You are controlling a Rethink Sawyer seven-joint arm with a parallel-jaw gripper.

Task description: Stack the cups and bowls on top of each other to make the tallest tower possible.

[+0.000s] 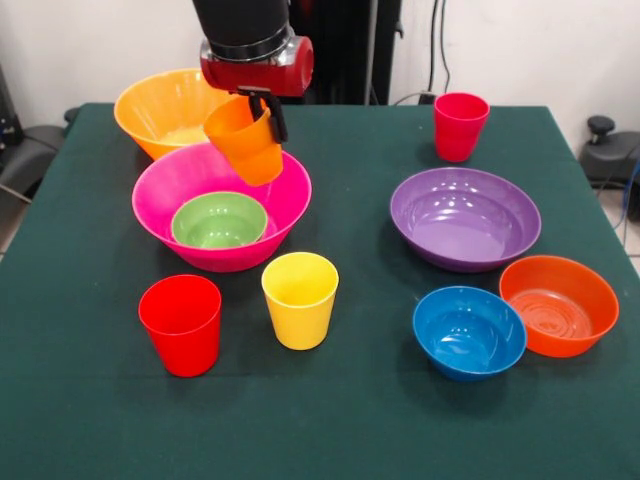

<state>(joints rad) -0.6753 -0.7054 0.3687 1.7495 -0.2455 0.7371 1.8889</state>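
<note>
My gripper (262, 112) is shut on the rim of the orange cup (243, 142) and holds it tilted above the back of the big hot-pink bowl (165, 215). The small ribbed green bowl (219, 220) sits inside the pink bowl. The big orange-yellow bowl (160, 108) stands behind it. The red cup (182, 324) and the yellow cup (300, 299) stand upright in front of the pink bowl. The crimson-pink cup (460, 126) stands at the back right. The wide purple bowl (465, 217), the medium blue bowl (469, 331) and the medium orange bowl (558, 304) sit on the right.
Everything stands on a dark green tablecloth (330, 420). The robot's pedestal and cables are behind the table's far edge. A black object (608, 150) lies beyond the table's right edge.
</note>
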